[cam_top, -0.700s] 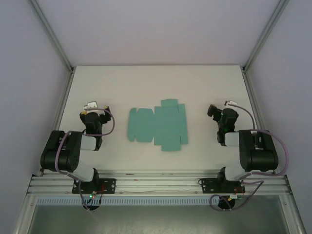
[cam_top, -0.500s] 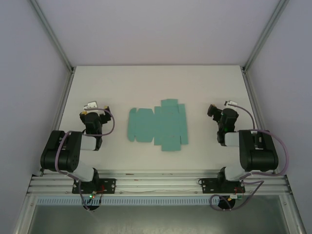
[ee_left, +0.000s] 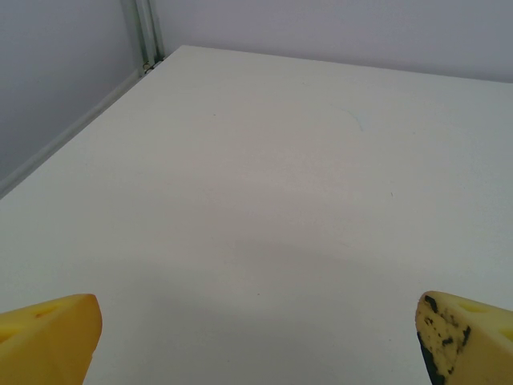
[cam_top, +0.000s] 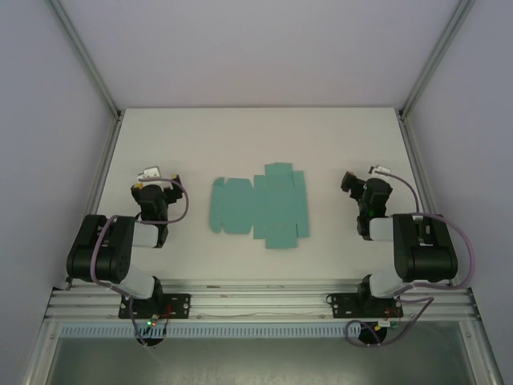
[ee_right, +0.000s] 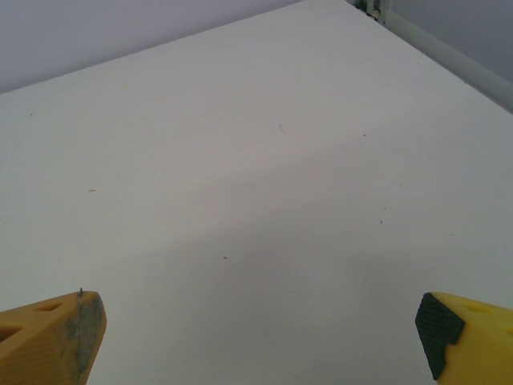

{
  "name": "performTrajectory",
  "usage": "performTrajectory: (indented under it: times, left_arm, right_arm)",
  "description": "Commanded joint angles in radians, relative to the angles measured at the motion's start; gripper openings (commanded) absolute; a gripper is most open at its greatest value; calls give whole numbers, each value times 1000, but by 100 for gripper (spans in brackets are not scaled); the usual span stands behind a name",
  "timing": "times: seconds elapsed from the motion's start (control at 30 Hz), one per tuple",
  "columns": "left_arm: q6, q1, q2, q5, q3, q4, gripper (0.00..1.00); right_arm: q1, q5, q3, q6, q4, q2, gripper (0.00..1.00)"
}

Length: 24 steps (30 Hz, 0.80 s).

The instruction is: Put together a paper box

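Two grippers are positioned well apart over the white desk [cam_top: 240, 136]. The left gripper [ee_left: 256, 345] is spread wide, with nothing gripped. The paper box [cam_top: 260, 207], a flat teal sheet, is laid mid-desk between the arms. The right gripper [ee_right: 256, 341] is likewise spread wide and empty.

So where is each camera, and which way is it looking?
Top external: high behind the bases, looking down on the white table, the flat teal-green card sheet, the black left arm and right arm.
Left wrist: on the left arm, looking low across the table to its far left corner; open left claw at the bottom.
Right wrist: same, toward the far right corner; open right claw at the bottom.
All three share the tabletop.
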Motion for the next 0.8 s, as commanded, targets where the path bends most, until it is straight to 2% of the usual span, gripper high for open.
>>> performTrajectory:
  times: [0.0,0.1,0.3,0.37,0.43,0.5,0.63,0.77]
  left_arm:
    - [14,-9,-10,2,14,17,100]
    - [19,-9,-16,2,17,21,100]
    - [-3,-9,-163,-41,88,-240,100]
    - [-37,-10,-217,-30,142,-387,100]
    - [-95,-10,-274,21,183,-490,100]
    - [-127,-20,-310,81,221,-565,100]
    - [-216,-70,-295,94,334,-769,100]
    - [-330,-101,-227,239,345,-783,100]
  right_arm:
    - [0,-1,12,9,1,-16,100]
    - [0,3,12,11,5,-18,100]
    - [-1,33,60,18,-172,-137,100]
    - [2,37,84,21,-248,-183,100]
    - [15,82,125,57,-355,-232,100]
    - [22,66,163,107,-443,-275,100]
    - [107,28,214,178,-563,-344,100]
    - [208,-72,266,283,-688,-348,96]
